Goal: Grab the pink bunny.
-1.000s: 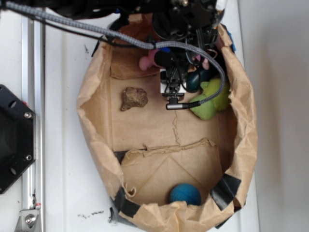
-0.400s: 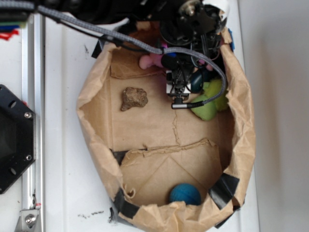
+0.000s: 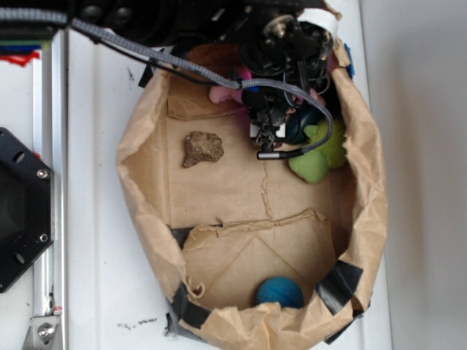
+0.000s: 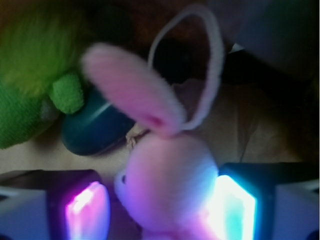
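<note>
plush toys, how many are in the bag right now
2. The pink bunny sits between the gripper fingers at the paper bag's far end; the green plush lies just beside it by the right wall. The arm may hide more.

The pink bunny (image 4: 165, 185) is soft, short-piled plush, matt and fuzzy at the ear edges, with a thin cloth loop above its head. At the upper left of the wrist view the green toy (image 4: 30, 85) is a shaggier, coarser plush. The dark teal object (image 4: 95, 130) beside it looks smooth and slightly glossy, like plastic. The gripper (image 4: 160, 210) fingers (image 4: 87, 212) have glowing, translucent pads. In the exterior view the brown bag (image 3: 146, 211) is creased, matt paper patched with glossy black tape (image 3: 339, 281); the brown lump (image 3: 202, 148) looks rough, and the braided cable (image 3: 146, 51) is woven.
</note>
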